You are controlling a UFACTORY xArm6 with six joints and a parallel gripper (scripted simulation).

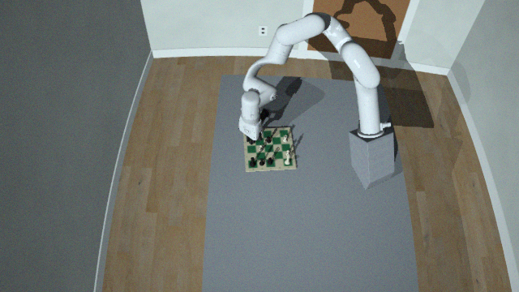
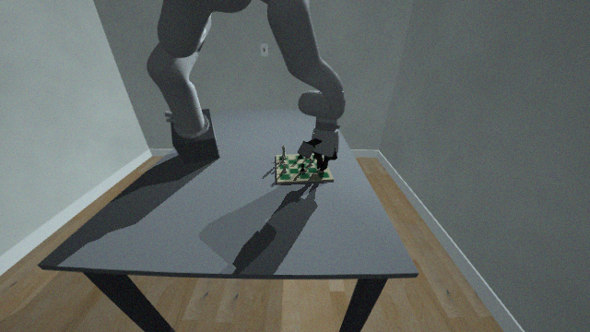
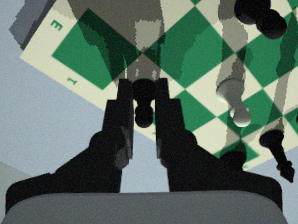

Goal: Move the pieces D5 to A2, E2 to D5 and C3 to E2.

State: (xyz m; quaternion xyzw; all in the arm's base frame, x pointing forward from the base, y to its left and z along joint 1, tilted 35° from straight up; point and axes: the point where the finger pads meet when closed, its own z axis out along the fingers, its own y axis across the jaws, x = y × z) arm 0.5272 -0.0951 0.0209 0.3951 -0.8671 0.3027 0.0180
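Observation:
The green and cream chessboard (image 1: 270, 149) lies on the grey table and also shows in the exterior view (image 2: 301, 169). My gripper (image 1: 250, 139) is low over the board's far left corner. In the wrist view the fingers stand slightly parted around a small black piece (image 3: 143, 106). That piece stands upright on a pale square by the numbered edge, near the board's corner. I cannot read which square it is. The piece's base shows between the fingertips.
Several other pieces stand on the board: a black one (image 3: 256, 10), a pale one (image 3: 236, 99) and a black one (image 3: 276, 149) to the right of the fingers. White pieces (image 1: 287, 157) stand on the right side. The arm's base block (image 1: 372, 156) is to the right.

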